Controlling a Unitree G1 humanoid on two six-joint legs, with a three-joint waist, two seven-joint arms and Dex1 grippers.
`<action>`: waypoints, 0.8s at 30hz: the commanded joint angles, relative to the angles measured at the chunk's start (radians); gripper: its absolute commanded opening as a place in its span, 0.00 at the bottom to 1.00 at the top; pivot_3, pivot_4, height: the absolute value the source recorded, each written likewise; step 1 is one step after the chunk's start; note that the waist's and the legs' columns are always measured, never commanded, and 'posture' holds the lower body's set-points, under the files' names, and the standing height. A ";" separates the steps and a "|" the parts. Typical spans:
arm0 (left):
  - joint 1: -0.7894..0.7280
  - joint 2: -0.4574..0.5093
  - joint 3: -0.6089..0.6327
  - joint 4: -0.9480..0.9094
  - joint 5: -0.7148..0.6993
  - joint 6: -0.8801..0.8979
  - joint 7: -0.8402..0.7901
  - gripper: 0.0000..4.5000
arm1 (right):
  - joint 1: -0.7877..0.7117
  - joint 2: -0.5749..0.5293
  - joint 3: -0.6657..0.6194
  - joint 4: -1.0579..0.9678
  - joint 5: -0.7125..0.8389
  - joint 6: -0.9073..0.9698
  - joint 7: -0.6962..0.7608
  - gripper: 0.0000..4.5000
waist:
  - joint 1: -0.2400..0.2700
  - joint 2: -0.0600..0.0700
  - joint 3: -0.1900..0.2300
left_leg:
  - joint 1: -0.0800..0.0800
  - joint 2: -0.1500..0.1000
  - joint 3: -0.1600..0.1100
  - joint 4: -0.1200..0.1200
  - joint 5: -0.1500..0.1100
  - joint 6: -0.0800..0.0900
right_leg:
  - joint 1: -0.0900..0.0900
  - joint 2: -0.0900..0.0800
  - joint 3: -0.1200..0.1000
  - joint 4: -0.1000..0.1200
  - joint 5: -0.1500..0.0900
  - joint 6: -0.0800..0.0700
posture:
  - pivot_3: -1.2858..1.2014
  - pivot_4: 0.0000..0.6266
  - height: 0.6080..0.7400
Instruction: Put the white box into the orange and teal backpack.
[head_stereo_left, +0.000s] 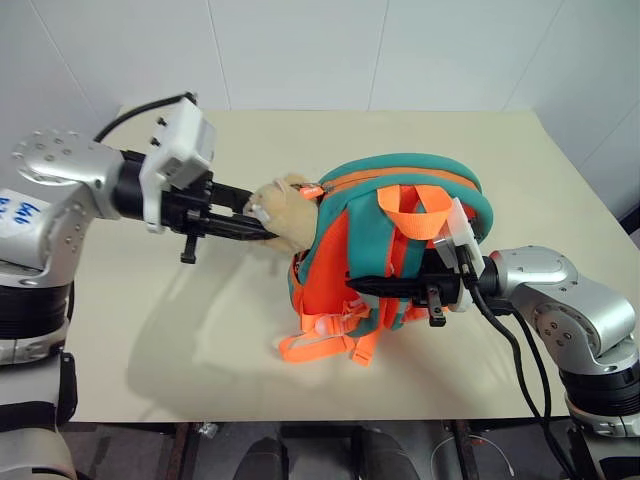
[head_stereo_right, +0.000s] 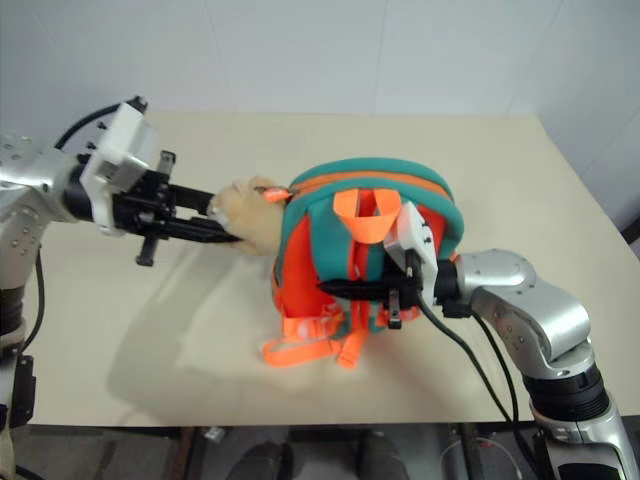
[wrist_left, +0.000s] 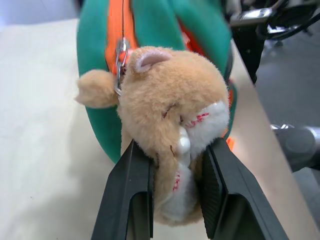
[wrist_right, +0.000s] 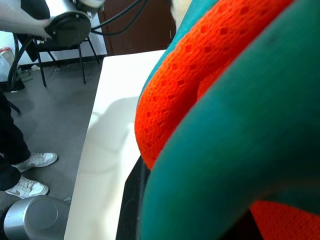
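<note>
While your left pincer (wrist_left: 172, 200) clamps the plush charm (wrist_left: 175, 125) at 9 o'clock of the orange and teal backpack (head_stereo_left: 400, 250) mid-surface, pull its zipper steadily; right pincer (head_stereo_left: 395, 288), closed on a strap, must brace.

My two head views looked forward and down over the tabletop (head_stereo_left: 150, 340), sharing the backpack (head_stereo_left: 400, 190) at its middle. My left wrist camera sat close against the plush charm (wrist_left: 170, 125); my right wrist camera pressed against backpack fabric.
</note>
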 joint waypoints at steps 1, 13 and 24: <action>-0.029 0.033 0.051 -0.035 -0.042 0.015 -0.013 0.18 | -0.015 0.003 -0.015 -0.012 0.002 -0.020 0.002 0.11 | 0.001 0.000 0.000 | 0.000 0.000 0.000 0.000 0.000 0.000 | 0.000 0.000 0.000 0.000 0.000 0.000 | 0.52 0.24 1.00; 0.044 0.164 -0.010 0.072 0.096 -0.103 -0.086 0.18 | -0.010 0.002 -0.016 -0.010 -0.001 -0.017 0.006 0.11 | 0.001 0.000 0.000 | 0.000 0.000 0.002 0.000 0.000 0.000 | 0.000 0.001 0.000 0.000 0.000 0.000 | 0.52 0.24 1.00; 0.087 0.165 -0.139 0.185 0.255 -0.257 -0.191 0.18 | -0.001 0.005 -0.014 -0.023 -0.001 -0.019 0.002 0.11 | 0.000 0.000 0.000 | 0.000 0.000 0.002 0.000 0.000 0.000 | 0.000 0.001 0.000 0.000 0.000 0.000 | 0.52 0.24 1.00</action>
